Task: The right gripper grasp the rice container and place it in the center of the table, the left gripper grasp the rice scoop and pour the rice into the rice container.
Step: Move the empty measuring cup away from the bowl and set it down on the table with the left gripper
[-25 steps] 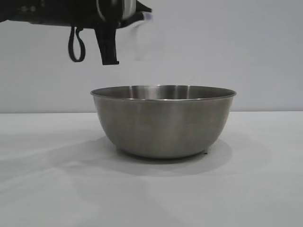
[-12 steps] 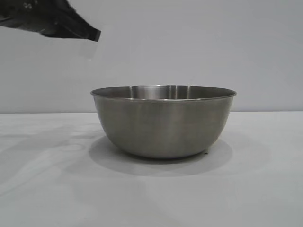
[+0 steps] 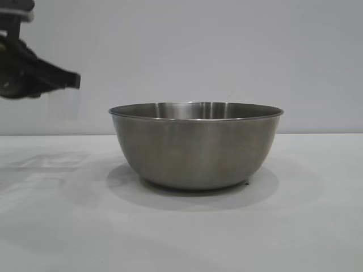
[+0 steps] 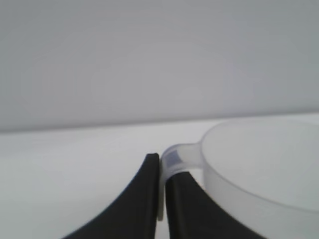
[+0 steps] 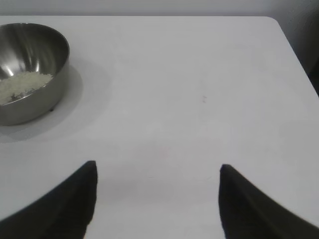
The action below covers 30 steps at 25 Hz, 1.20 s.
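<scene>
The steel rice container [image 3: 195, 144] stands on the white table [image 3: 295, 226] in the middle of the exterior view. It also shows in the right wrist view [image 5: 30, 69] with a small heap of rice [image 5: 22, 85] inside. My left gripper [image 3: 57, 79] is in the air at the far left of the exterior view, left of the bowl and above rim height. In the left wrist view it [image 4: 160, 167] is shut on the loop handle of the translucent rice scoop [image 4: 259, 164]. My right gripper [image 5: 157, 172] is open and empty above bare table, away from the bowl.
The table's far edge and rounded corner [image 5: 271, 20] show in the right wrist view. A plain grey wall stands behind the table.
My left gripper has moved left and down, away from above the bowl to the far left of the view. The bowl has not moved.
</scene>
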Each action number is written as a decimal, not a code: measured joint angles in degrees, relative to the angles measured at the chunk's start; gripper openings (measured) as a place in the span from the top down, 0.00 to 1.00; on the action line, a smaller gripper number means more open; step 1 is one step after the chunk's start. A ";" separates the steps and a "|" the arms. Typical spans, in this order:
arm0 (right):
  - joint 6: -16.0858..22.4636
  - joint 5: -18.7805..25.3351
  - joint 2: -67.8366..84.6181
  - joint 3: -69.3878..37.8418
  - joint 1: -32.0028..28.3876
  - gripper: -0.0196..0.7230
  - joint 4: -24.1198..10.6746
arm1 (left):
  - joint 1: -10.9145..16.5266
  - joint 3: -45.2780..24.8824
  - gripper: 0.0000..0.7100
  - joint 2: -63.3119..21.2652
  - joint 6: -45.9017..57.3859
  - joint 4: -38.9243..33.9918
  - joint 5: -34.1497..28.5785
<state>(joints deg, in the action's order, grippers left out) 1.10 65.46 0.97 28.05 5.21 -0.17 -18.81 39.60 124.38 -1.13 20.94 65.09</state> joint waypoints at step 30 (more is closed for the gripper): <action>0.00 0.00 0.00 0.00 0.00 0.38 0.00 | 0.00 -19.36 0.42 -23.06 -0.15 -11.50 -11.39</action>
<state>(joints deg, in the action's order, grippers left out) 1.10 65.46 0.97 28.05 5.21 -0.17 -18.81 20.24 101.32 -1.28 9.43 53.70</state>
